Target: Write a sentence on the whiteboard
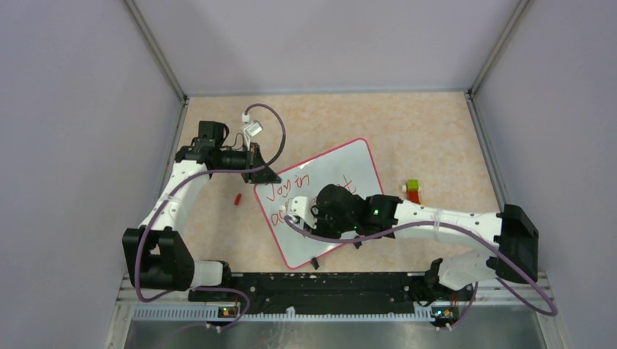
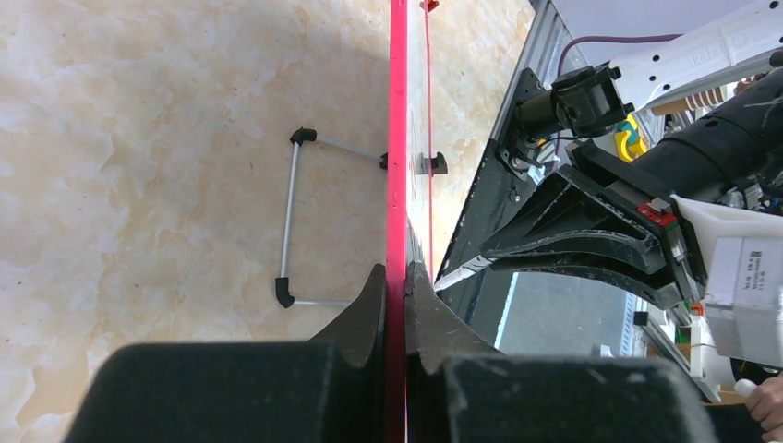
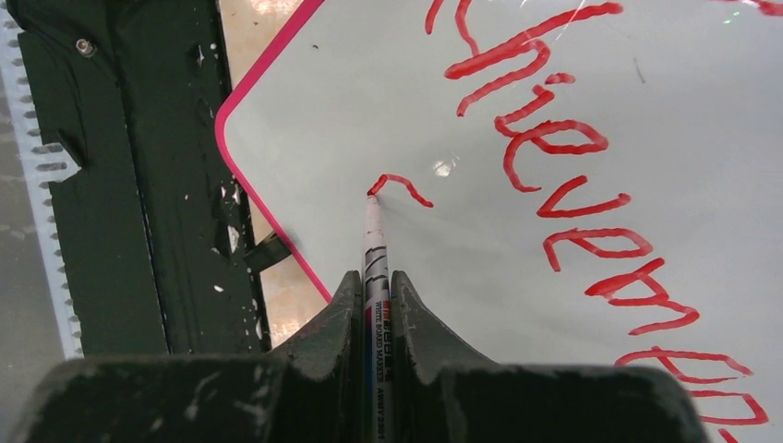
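Right tool [image 3: 374,277] clamped on marker [image 3: 373,231]; tip touches whiteboard [image 3: 351,83] at a short lone stroke beside the sentence [image 1: 286,190]. My left tool [image 2: 395,277] pinches the board's far edge, presumably steadying it at a tilt above the tabletop [image 2: 138,138] against pen pressure. Top view hides the tip under my arm; right wrist view shows contact.

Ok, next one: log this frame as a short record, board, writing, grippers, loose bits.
board: white rectangular whiteboard with red-pink frame, tilted above the beige table
left gripper: shut on the whiteboard's frame edge
right gripper: shut on a white whiteboard marker, tip touching the board
writing: red handwritten sentence, "Joy in" legible from above; short lone stroke at the marker tip
loose items: small red piece left of the board; yellow-green and red block right of it
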Robot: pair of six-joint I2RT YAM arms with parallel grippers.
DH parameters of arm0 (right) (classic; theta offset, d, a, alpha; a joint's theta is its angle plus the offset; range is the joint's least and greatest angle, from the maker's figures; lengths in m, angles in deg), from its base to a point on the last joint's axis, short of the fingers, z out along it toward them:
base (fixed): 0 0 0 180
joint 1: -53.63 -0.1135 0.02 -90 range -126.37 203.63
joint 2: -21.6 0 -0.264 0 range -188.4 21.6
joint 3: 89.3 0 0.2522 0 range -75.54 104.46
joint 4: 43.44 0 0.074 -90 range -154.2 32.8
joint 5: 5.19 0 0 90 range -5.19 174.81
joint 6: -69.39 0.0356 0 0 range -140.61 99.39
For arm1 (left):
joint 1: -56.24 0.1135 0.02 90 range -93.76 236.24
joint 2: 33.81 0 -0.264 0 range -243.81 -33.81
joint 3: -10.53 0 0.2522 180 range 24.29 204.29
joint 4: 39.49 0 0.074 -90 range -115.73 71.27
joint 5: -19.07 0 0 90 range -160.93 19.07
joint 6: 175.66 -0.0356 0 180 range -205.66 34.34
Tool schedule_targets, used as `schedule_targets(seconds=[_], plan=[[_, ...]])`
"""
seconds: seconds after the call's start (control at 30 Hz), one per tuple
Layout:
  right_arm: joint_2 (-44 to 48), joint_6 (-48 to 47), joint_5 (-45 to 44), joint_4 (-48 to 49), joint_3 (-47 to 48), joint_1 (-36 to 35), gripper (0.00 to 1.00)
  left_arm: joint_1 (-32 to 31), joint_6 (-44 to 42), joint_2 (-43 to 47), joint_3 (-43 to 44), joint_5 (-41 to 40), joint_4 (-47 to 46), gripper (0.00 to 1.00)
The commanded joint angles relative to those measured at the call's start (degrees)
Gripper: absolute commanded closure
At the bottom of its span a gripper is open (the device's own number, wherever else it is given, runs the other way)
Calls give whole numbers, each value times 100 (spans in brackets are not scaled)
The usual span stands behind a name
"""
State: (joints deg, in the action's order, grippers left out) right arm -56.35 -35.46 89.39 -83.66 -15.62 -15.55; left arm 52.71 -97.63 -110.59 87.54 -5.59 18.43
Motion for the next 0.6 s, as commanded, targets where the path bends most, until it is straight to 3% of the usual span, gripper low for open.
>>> schedule_targets(seconds=[0.0, 0.3, 0.57], plan=[[149, -132, -366, -133, -184, -47, 100, 1, -166, 16, -69, -619, -92, 100], [344, -194, -577, -181, -400, -38, 100, 1, -156, 0, -49, -660, -89, 100], [41, -167, -150, -129, -230, -83, 100, 1, -156, 11, -58, -671, -100, 100]])
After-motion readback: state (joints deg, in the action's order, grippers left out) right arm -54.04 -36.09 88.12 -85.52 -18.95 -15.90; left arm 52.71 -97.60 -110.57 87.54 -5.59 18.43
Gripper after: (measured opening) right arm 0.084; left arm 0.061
